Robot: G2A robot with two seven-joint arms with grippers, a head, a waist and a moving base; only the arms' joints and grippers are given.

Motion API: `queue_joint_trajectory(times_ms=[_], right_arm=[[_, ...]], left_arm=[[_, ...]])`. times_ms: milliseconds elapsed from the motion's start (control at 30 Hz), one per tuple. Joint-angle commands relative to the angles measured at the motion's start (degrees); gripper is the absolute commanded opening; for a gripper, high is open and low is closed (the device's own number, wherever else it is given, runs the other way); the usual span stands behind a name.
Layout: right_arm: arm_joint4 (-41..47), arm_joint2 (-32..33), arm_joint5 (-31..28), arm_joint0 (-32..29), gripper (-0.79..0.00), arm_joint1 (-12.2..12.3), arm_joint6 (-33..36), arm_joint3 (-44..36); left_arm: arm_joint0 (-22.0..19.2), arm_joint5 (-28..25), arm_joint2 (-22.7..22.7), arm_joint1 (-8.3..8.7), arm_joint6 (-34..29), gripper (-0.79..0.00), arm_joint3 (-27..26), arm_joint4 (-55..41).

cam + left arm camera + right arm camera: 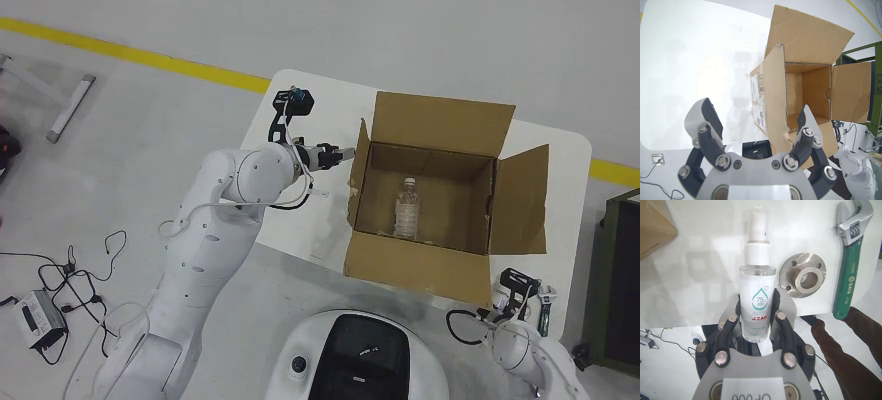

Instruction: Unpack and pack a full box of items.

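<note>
Right hand clamped clear plastic alcohol spray bottle at near right corner of white worktop; left hand gaped empty, just left of open brown cardboard box.

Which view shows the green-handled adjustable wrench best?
The right wrist view: the adjustable wrench lies on the table, head and green handle clear. In the top view it is a small sliver at the table edge. The left wrist view faces the cardboard box.
</note>
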Motion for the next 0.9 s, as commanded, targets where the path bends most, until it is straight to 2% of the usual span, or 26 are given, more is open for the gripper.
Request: queue_joint_trajectory(times_ms=[0, 33, 67, 100, 133, 333, 500, 767, 800, 867], right_arm=[[0.01, -0.01, 0.13, 0.05, -0.446, -0.03, -0.02, 0.05], [0.13, 0.02, 0.2, 0.07, -0.465, -0.05, -0.02, 0.03], [0.17, 0.12, 0.28, 0.09, -0.539, -0.06, -0.11, -0.06], [0.21, 0.22, 0.31, 0.06, -0.625, -0.06, -0.16, -0.28], [0.36, 0.39, 0.38, -0.04, -0.785, -0.07, -0.26, -0.75], [2.24, 2.58, 0.51, -2.62, -0.785, -0.07, -0.92, -5.41], [5.8, 7.13, 0.89, -6.51, -0.785, -0.06, -2.49, -11.67], [20.0, 20.92, -0.71, -14.28, -0.785, -0.58, -8.9, -28.06], [22.12, 22.75, -1.27, -14.9, -0.785, -0.68, -9.58, -30.96], [25.25, 25.69, -4.8, -14.65, -0.785, -0.69, -11.39, -31.11]], left_arm=[[0.0, 0.0, 0.0, 0.0, 0.0, 0.0, 0.0, 0.0], [0.0, 0.0, 0.0, 0.0, 0.0, 0.0, 0.0, 0.0], [0.0, 0.0, 0.0, 0.0, 0.0, 0.0, 0.0, 0.0], [0.0, 0.0, 0.0, 0.0, 0.0, 0.0, 0.0, 0.0], [0.0, 0.0, 0.0, 0.0, 0.0, 0.0, 0.0, 0.0], [0.0, 0.0, 0.0, 0.0, 0.0, 0.0, 0.0, 0.0], [0.0, 0.0, 0.0, 0.0, 0.0, 0.0, 0.0, 0.0], [0.0, 0.0, 0.0, 0.0, 0.0, 0.0, 0.0, 0.0], [0.0, 0.0, 0.0, 0.0, 0.0, 0.0, 0.0, 0.0], [0.0, 0.0, 0.0, 0.0, 0.0, 0.0, 0.0, 0.0]])
